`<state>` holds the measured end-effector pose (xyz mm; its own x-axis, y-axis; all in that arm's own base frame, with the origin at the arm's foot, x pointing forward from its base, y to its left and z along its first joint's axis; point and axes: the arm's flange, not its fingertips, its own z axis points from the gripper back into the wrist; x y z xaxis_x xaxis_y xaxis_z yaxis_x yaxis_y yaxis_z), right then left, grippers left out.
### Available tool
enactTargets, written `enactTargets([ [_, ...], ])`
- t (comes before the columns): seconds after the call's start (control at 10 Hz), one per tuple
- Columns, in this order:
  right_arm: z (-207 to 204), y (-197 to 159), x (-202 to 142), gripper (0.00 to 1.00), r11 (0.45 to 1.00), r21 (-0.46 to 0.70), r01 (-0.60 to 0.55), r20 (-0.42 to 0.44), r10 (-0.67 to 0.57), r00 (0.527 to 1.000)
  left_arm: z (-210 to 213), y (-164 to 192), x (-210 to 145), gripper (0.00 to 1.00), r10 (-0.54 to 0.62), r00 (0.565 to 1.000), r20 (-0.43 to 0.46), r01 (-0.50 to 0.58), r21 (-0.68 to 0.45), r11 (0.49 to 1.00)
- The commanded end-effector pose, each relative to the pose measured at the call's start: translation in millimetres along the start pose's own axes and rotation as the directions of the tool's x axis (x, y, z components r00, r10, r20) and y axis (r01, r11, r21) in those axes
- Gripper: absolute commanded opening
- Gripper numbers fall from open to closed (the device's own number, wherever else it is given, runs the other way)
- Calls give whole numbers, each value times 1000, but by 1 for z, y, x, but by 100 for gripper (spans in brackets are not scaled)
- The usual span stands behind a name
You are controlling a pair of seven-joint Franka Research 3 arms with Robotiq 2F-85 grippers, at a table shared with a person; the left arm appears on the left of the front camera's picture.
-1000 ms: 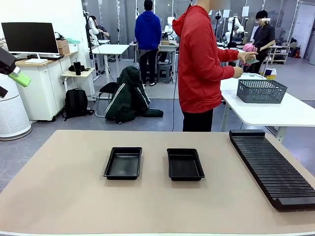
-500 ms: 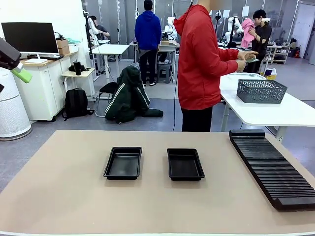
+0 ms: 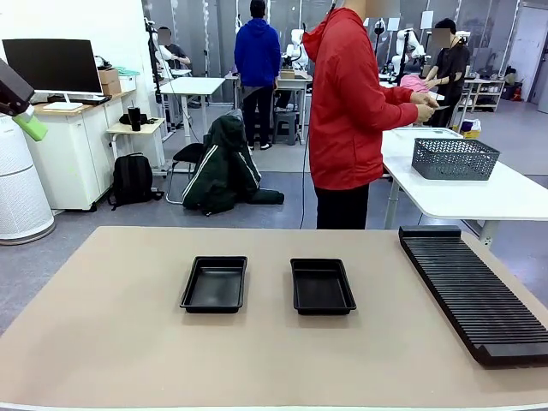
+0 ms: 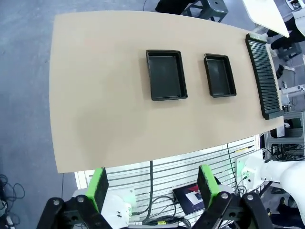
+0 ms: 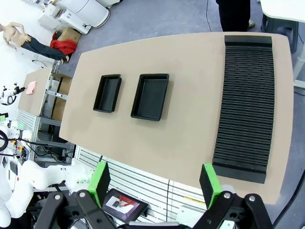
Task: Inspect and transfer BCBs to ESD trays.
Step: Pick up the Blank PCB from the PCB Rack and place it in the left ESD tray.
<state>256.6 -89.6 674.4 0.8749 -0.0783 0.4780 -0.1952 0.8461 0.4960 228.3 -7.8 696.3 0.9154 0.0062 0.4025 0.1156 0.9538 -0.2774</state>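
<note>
Both jaws stand wide and empty, left gripper [image 4: 152, 187] and right gripper [image 5: 154, 185] hanging high above the desk [image 3: 111, 342]. The two ESD trays [image 3: 214, 284] lie bare, side by side mid-desk, the slotted rack [image 3: 471, 291] to their right. The person [image 3: 347, 111] at the far side is turned away, perhaps holding a BCB, too small to tell; a handover reached for blind could miss or drop it.

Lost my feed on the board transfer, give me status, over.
Left hand and right hand open, raised, holding nothing. Left ESD tray and right ESD tray empty, side by side. Person across turned aside; slotted rack apart from trays.
</note>
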Motion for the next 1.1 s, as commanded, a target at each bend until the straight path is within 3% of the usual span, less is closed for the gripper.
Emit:
enactTargets([
  [0.0,-1,0,-1,100,1000,1,0,-2,0,1000,9,-6,5,100,25,999,-36,-23,52,998],
  [0.5,-1,0,-1,100,1000,1,0,-2,0,1000,20,-35,22,100,-69,997,-22,71,120,990],
  [1.0,-1,0,-1,100,1000,1,0,-2,0,1000,18,-41,26,100,-82,997,-2,81,107,991],
])
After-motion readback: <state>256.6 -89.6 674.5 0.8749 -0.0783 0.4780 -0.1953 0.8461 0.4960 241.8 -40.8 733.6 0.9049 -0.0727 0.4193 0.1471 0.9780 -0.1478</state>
